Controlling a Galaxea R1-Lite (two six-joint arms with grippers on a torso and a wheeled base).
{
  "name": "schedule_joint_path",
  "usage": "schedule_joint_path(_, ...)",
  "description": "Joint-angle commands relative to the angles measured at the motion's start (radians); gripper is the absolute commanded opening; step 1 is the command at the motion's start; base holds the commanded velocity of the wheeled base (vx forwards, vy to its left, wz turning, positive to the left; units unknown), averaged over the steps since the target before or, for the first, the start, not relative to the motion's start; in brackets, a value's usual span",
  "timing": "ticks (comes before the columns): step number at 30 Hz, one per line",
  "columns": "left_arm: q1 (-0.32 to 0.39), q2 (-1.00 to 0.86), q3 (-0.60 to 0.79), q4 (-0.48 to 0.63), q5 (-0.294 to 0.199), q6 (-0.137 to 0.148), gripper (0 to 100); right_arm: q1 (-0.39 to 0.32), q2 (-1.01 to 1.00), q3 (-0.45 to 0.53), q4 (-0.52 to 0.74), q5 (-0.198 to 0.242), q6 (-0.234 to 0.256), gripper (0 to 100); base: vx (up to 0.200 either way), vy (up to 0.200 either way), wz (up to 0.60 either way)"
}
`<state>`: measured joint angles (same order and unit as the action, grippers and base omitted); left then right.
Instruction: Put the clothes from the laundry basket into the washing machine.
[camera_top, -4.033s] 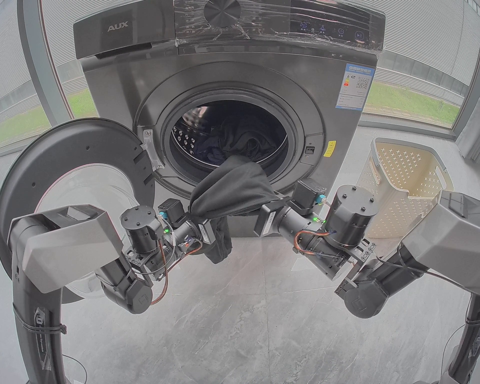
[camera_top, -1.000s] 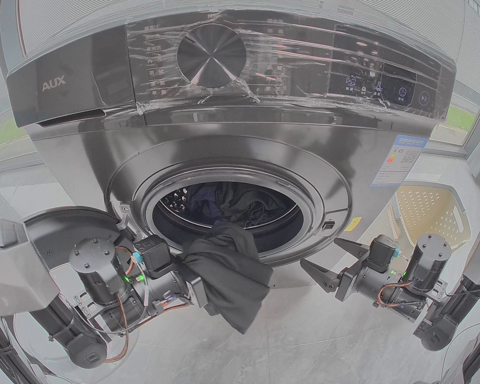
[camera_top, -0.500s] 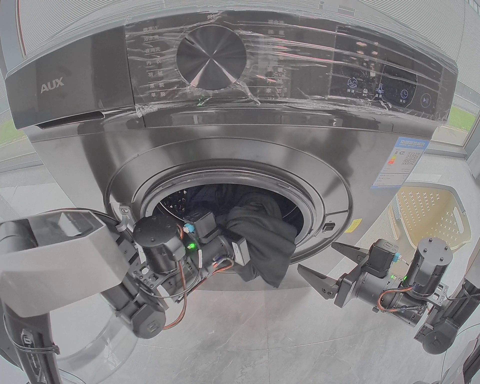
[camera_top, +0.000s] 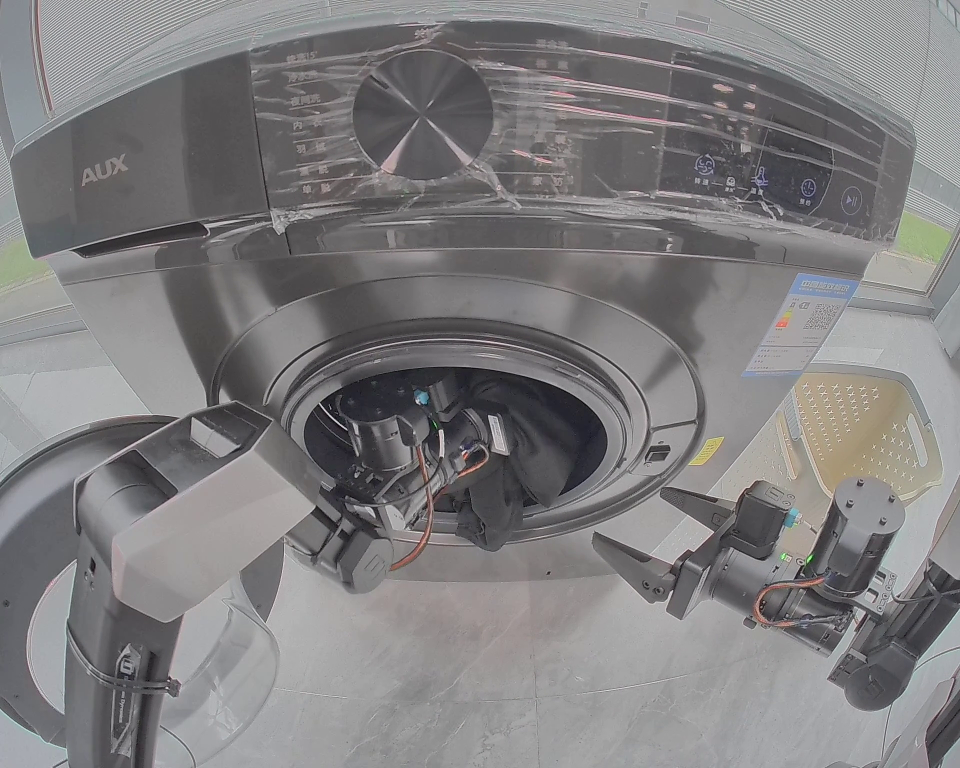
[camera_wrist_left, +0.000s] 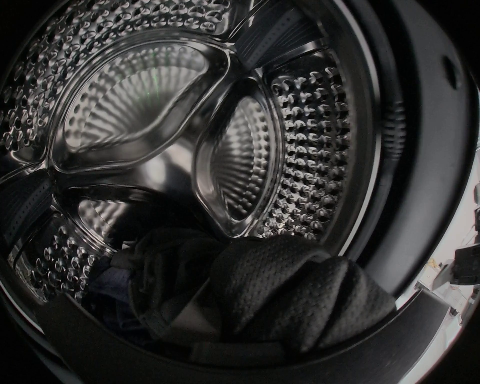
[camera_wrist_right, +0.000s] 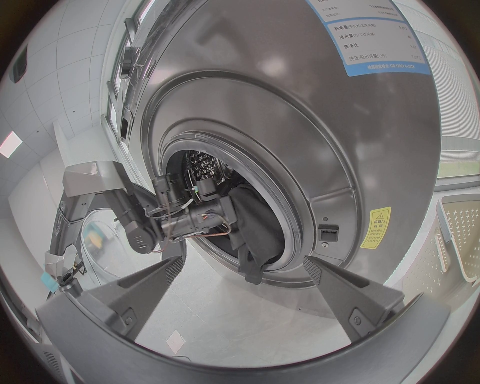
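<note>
The grey washing machine (camera_top: 480, 290) stands in front of me with its round opening uncovered. My left gripper (camera_top: 505, 440) is inside that opening, shut on a black garment (camera_top: 545, 450) that drapes over it and hides its fingers. Most of the black garment (camera_wrist_left: 280, 290) lies in the steel drum (camera_wrist_left: 150, 100); one end hangs out over the lower door rim (camera_wrist_right: 250, 265). Other dark clothes (camera_wrist_left: 150, 270) lie on the drum floor. My right gripper (camera_top: 632, 517) hangs open and empty, low and to the right of the opening, well apart from the garment.
The cream laundry basket (camera_top: 865, 425) stands on the floor to the machine's right, behind my right arm. The machine's door (camera_top: 30, 530) is swung fully open at the left. Grey tiled floor (camera_top: 520, 660) lies free in front of the machine.
My left arm has risen and pushed forward into the drum opening, carrying the black garment in with it. The right gripper has opened and is now almost still; four seconds ago it also held the garment.
</note>
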<state>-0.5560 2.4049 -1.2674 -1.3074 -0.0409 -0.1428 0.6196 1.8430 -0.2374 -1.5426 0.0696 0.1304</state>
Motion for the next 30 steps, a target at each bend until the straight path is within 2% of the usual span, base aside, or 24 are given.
schedule_joint_path(1,0.047,0.119,-0.228,0.132,0.01,-0.003,0,0.002,0.007,0.001,-0.001,-0.005,0.001,100,0.0,0.0,0.0)
schedule_joint_path(5,0.06,0.165,-0.365,0.228,0.064,-0.009,0,0.002,0.009,0.001,-0.001,-0.005,0.001,100,0.0,0.0,0.0)
schedule_joint_path(7,0.065,0.189,-0.443,0.27,0.096,-0.029,0,0.002,0.009,0.001,-0.001,-0.005,0.001,100,0.0,0.0,0.0)
schedule_joint_path(13,0.083,0.195,-0.478,0.304,0.116,-0.049,0,0.002,0.01,0.001,-0.001,-0.005,0.001,100,0.0,0.0,0.0)
schedule_joint_path(15,0.085,0.183,-0.467,0.338,0.137,-0.098,0,0.002,0.01,0.001,-0.001,-0.005,0.001,100,0.0,0.0,0.0)
schedule_joint_path(16,0.083,0.169,-0.464,0.355,0.147,-0.129,100,0.002,0.01,0.001,-0.001,-0.005,0.001,100,0.0,0.0,0.0)
schedule_joint_path(17,0.082,0.166,-0.463,0.359,0.148,-0.138,100,0.002,0.01,0.001,-0.001,-0.005,0.001,100,0.0,0.0,0.0)
schedule_joint_path(18,0.076,0.137,-0.446,0.393,0.161,-0.189,100,0.002,0.01,0.001,-0.001,-0.005,0.001,100,0.0,0.0,0.0)
schedule_joint_path(19,0.074,0.128,-0.438,0.404,0.162,-0.199,100,0.002,0.01,0.001,-0.001,-0.005,0.001,100,0.0,0.0,0.0)
schedule_joint_path(20,0.073,0.091,-0.402,0.455,0.162,-0.225,100,0.003,0.012,0.001,-0.001,-0.005,0.001,100,0.0,0.0,0.0)
schedule_joint_path(25,0.057,-0.01,-0.273,0.59,0.133,-0.233,100,0.008,0.016,0.001,-0.001,-0.005,0.001,100,0.0,0.0,0.0)
schedule_joint_path(30,0.031,-0.07,-0.158,0.689,0.059,-0.225,100,0.009,0.016,0.001,-0.001,-0.007,0.001,100,0.0,0.0,0.0)
